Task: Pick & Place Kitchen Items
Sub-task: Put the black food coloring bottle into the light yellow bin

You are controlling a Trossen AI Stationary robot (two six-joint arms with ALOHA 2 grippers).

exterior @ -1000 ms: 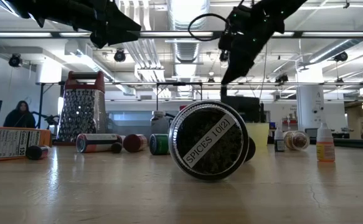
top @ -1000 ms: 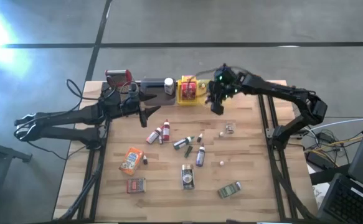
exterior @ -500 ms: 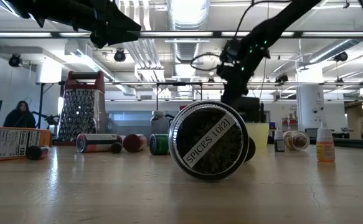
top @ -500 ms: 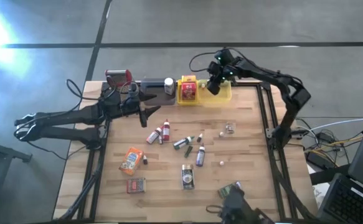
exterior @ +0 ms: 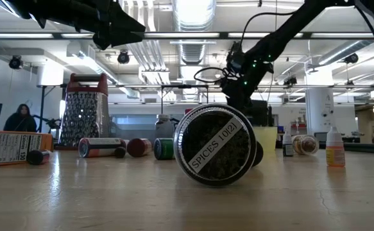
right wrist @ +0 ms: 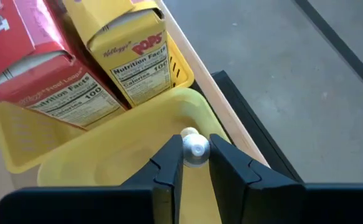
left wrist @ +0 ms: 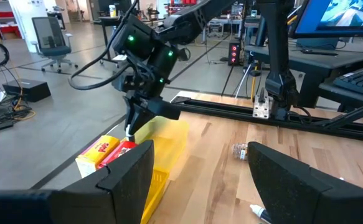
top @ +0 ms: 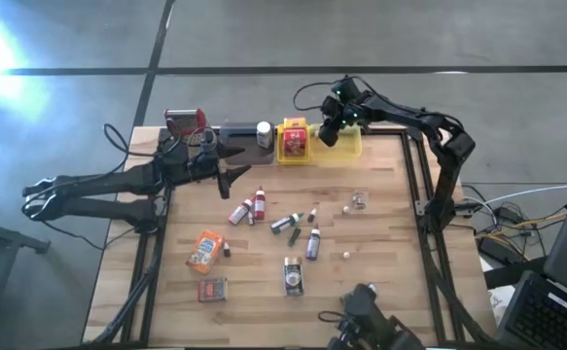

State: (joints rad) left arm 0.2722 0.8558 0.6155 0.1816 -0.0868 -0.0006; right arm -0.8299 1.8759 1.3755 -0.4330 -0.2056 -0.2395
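Note:
My right gripper [top: 328, 136] is at the table's far edge, over the yellow tray [right wrist: 106, 155], shut on a small round silvery-white item [right wrist: 195, 147]. In a yellow basket just left of that tray stand a red box [right wrist: 38, 68] and a yellow box [right wrist: 137, 53]. Kitchen items lie loose on the table: small bottles [top: 249, 207], an orange packet [top: 205, 250], a red packet [top: 212, 289] and a round spice tin [exterior: 215, 153] on its side. My left gripper [top: 232, 178] waits open above the table's far left, with nothing between its fingers. My right gripper pinches the small round item's two sides [right wrist: 195, 147] between the free ends of its fingers [right wrist: 169, 165]. The fingers slant down over the tray's left half. The item [left wrist: 129, 130] sits at the fingertips, clear above the tray's floor.
A red-topped metal grater [top: 186, 122] and a grey tray [top: 239, 131] stand at the far edge, left of the yellow tray. A clear jar [top: 359, 200] and two small white balls [top: 346, 256] lie right of middle. A dark shape [top: 366, 321] covers the table's near edge.
My right gripper has gone toward the table's far edge and a little left, and down over the yellow tray, carrying the small round item. A dark shape has come in over the table's near edge and now hides the green tin there.

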